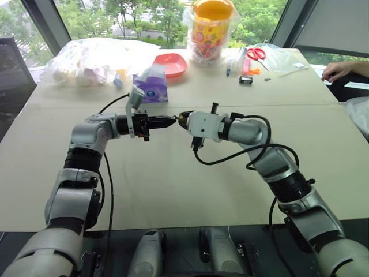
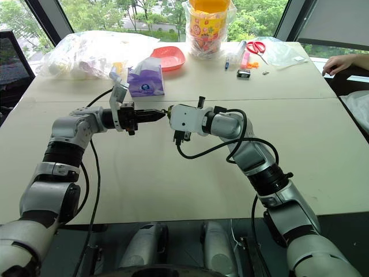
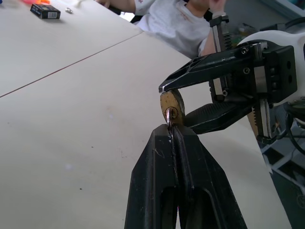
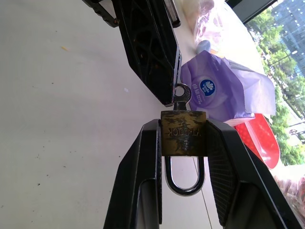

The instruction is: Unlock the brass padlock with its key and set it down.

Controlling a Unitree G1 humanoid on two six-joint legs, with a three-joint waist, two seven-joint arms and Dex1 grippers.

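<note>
The brass padlock [image 4: 183, 133] hangs above the middle of the table, pinched by its sides between the fingers [image 4: 143, 176] of my right gripper [image 1: 183, 118]. Its silvery shackle [image 4: 185, 179] points back toward that wrist and looks closed. The key [image 4: 182, 92] sits in the keyhole at the padlock's free end. My left gripper [image 1: 171, 120] comes in level from the left, tip to tip with the right one. In the left wrist view its fingers [image 3: 157, 157] are shut on the key [image 3: 169, 119], right against the padlock [image 3: 172, 102].
At the far side of the table lie a purple tissue pack [image 1: 151, 85], a red plate [image 1: 171, 63], a yellow jar in a plastic bag [image 1: 212, 26], clear bags [image 1: 86, 63], red scissors [image 1: 258, 53] and a small black item [image 1: 245, 79]. A person's hand [image 1: 337, 70] rests at the far right edge.
</note>
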